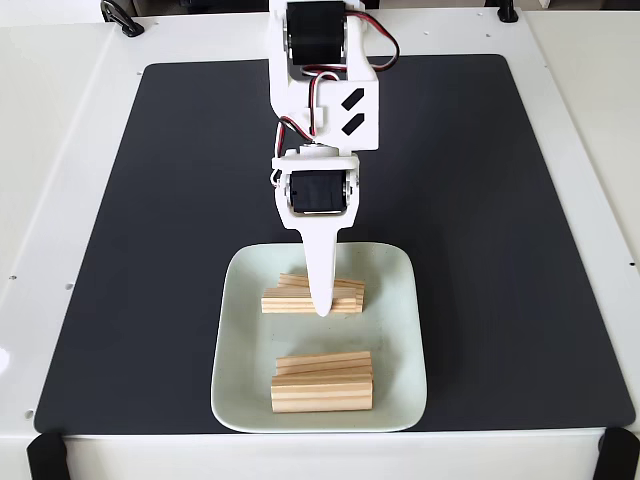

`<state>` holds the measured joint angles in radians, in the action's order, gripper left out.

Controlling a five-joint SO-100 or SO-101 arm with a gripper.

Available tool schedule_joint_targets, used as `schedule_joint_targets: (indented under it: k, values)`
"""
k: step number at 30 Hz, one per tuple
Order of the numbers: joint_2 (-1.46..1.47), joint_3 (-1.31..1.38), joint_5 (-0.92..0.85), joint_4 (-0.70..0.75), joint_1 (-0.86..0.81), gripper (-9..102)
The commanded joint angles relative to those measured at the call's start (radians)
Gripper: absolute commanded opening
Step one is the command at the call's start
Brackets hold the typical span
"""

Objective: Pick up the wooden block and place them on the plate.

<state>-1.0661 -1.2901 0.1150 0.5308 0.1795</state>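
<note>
The pale mint-white square plate (236, 340) lies at the front middle of the black mat. Wooden blocks rest on it in two small piles: one pile (285, 300) in the plate's far half, another (320, 392) in its near half, with the blocks stacked slightly askew. My white gripper (322, 306) points down over the far pile, its tip at the middle of those blocks. A single tapered white finger (320, 260) shows from this angle, hiding the other jaw. I cannot tell whether it touches or holds a block.
A black mat (150, 250) covers most of the white table. The arm's white links and black servos (320, 110) reach in from the far edge. Black clamps sit at the near table corners (45, 455).
</note>
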Motion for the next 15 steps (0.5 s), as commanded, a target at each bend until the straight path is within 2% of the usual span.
schedule_joint_targets:
  k: [1, 15]
  values:
    - [-0.028, 0.052, -0.012, 0.008, -0.002, -1]
    - [-0.043, 0.153, 0.051, 0.018, 0.021, -1]
